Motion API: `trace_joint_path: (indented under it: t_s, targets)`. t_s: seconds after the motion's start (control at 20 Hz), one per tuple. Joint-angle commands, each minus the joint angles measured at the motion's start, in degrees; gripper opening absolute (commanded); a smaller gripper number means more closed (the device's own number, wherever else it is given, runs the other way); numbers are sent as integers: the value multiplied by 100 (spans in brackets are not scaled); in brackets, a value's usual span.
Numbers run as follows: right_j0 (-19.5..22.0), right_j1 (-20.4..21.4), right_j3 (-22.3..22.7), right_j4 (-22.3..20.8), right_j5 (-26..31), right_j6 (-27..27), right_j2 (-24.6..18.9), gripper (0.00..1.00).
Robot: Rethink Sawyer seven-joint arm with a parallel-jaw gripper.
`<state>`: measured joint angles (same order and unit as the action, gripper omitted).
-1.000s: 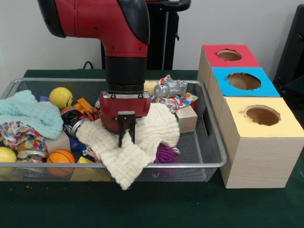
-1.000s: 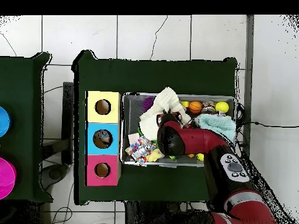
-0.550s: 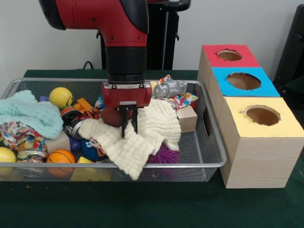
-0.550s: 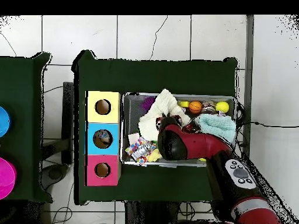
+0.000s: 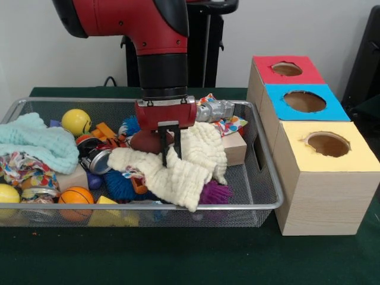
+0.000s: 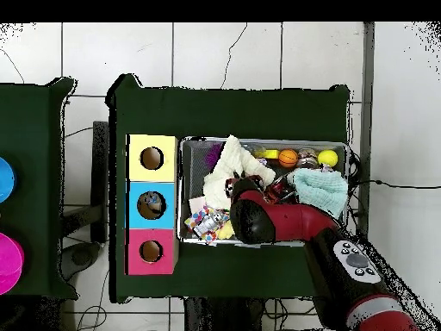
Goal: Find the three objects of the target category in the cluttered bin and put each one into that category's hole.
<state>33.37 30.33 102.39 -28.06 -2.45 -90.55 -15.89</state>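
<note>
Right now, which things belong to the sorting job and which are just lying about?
Job:
wire mesh bin
wooden box with red, blue and yellow holes
gripper, holding the cream waffle cloth

Lying about:
blue disc
magenta disc, both on the dark side table

Even, soft indoor light, faint shadows under the wire basket (image 5: 261, 205), no glare or blur.
</note>
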Motion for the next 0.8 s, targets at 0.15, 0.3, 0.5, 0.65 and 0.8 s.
trace_joint_path:
  t_s: [0.15, 0.3, 0.5, 0.65, 0.8]
  targets:
    - [34, 19, 724, -273, 284, -512, -401, 0]
    - [41, 90, 794, -230, 294, -540, -408, 0]
    - [98, 112, 875, -247, 234, -543, -433, 0]
    - [121, 143, 926, -240, 208, -556, -408, 0]
    - [156, 99, 941, -286, 97, -561, -384, 0]
